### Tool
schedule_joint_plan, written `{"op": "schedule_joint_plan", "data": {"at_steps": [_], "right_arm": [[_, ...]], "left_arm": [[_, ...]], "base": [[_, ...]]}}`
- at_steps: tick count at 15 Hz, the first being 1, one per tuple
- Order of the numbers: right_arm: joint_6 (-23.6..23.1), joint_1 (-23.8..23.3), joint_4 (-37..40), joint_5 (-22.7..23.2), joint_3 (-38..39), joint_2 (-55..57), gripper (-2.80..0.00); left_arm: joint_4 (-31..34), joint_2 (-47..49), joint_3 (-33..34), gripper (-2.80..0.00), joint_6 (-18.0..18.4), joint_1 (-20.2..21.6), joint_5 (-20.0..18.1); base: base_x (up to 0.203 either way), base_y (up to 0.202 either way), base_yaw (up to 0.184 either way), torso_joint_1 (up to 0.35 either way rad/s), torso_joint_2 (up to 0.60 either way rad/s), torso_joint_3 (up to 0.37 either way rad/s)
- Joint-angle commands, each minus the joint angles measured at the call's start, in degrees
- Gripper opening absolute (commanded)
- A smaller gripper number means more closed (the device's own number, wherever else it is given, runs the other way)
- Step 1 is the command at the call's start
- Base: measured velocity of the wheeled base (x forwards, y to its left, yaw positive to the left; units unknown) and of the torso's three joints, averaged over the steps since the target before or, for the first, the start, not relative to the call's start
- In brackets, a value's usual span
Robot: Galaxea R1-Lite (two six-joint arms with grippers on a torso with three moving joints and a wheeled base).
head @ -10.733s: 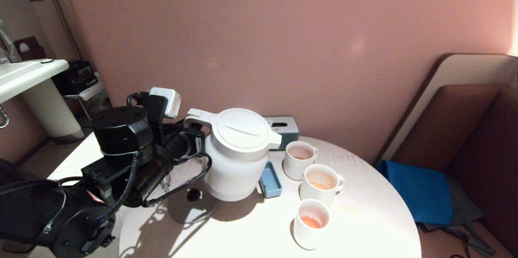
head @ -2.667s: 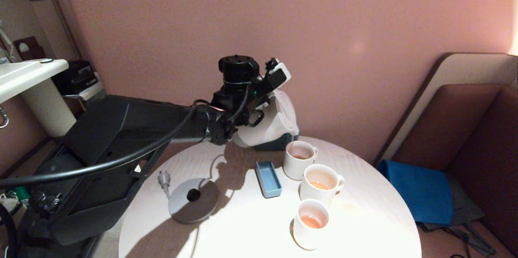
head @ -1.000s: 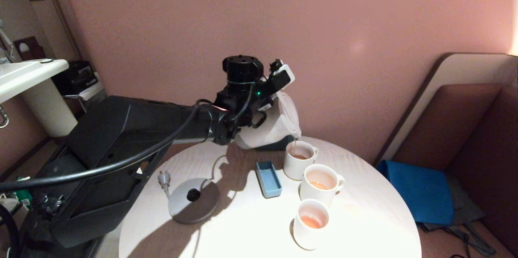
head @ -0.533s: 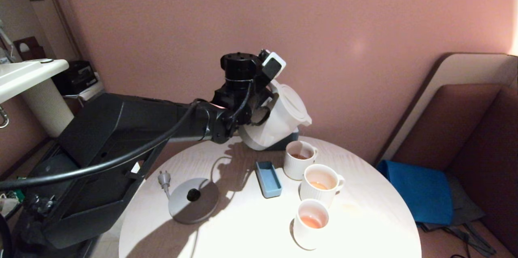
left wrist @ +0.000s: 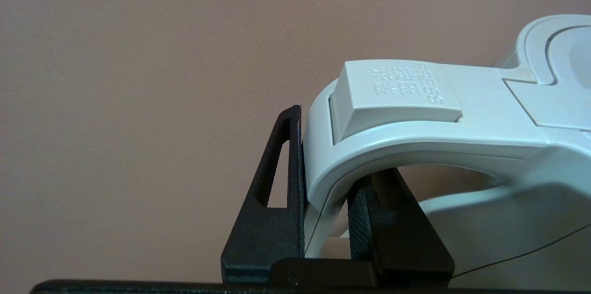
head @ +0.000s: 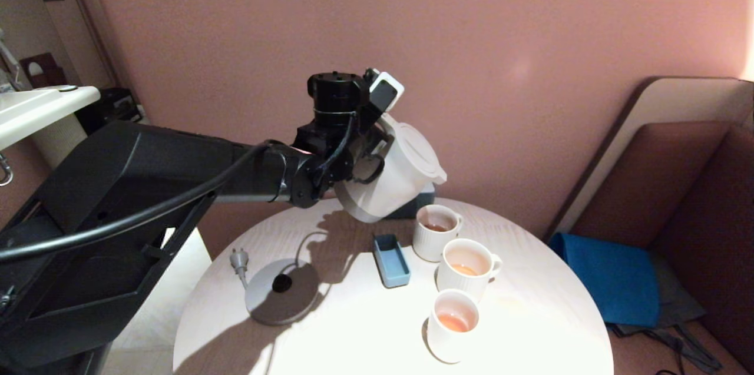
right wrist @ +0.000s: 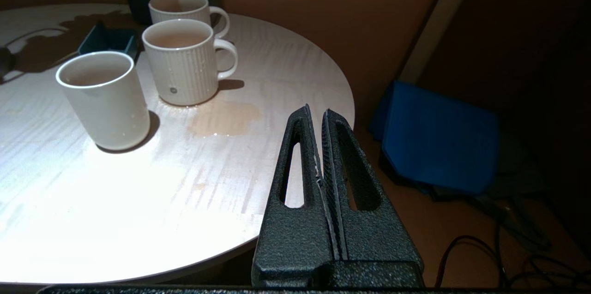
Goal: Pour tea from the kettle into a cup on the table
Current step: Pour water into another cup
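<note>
The white kettle (head: 396,178) hangs in the air above the back of the round table (head: 530,316), tilted with its spout toward the right. My left gripper (head: 374,154) is shut on its loop handle (left wrist: 351,155); one finger is outside the loop and one inside. Three white cups stand in a row: the far cup (head: 436,232) just below the spout, the middle cup (head: 468,269) and the near cup (head: 452,325). Each holds some orange-red tea (head: 454,322). No stream falls from the spout. My right gripper (right wrist: 318,115) is shut on nothing, off the table's right edge.
The grey base disc (head: 281,294) with its cord and plug (head: 238,259) lies at the left of the table. A small blue tray (head: 392,260) sits beside the cups, a dark box (head: 422,201) behind the kettle. A tea puddle (right wrist: 226,118) lies by the middle cup.
The kettle was tipped steeply over the far cup with a thin stream falling. It has since swung back toward upright and moved up and left, and the stream has stopped.
</note>
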Motion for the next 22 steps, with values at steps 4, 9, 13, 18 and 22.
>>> {"op": "schedule_joint_plan", "data": {"at_steps": [4,9,13,18,22], "right_arm": [[0.0,0.0,0.0,0.0,0.0,0.0,-2.8],[0.0,0.0,0.0,0.0,0.0,0.0,-2.8],[0.0,0.0,0.0,0.0,0.0,0.0,-2.8],[0.0,0.0,0.0,0.0,0.0,0.0,-2.8],[0.0,0.0,0.0,0.0,0.0,0.0,-2.8]], "left_arm": [[0.3,-2.0,1.0,-2.8,1.2,-1.9,0.1],[2.1,-3.3,1.8,-2.8,1.4,-4.7,0.2],[1.6,-5.6,7.1,-2.8,1.4,-5.8,0.3],[1.5,-5.7,7.4,-2.8,1.5,-6.0,0.3],[1.5,-5.3,7.7,-2.8,2.9,-6.7,0.3]], "base": [[0.0,0.0,0.0,0.0,0.0,0.0],[0.0,0.0,0.0,0.0,0.0,0.0],[0.0,0.0,0.0,0.0,0.0,0.0],[0.0,0.0,0.0,0.0,0.0,0.0],[0.0,0.0,0.0,0.0,0.0,0.0]]}}
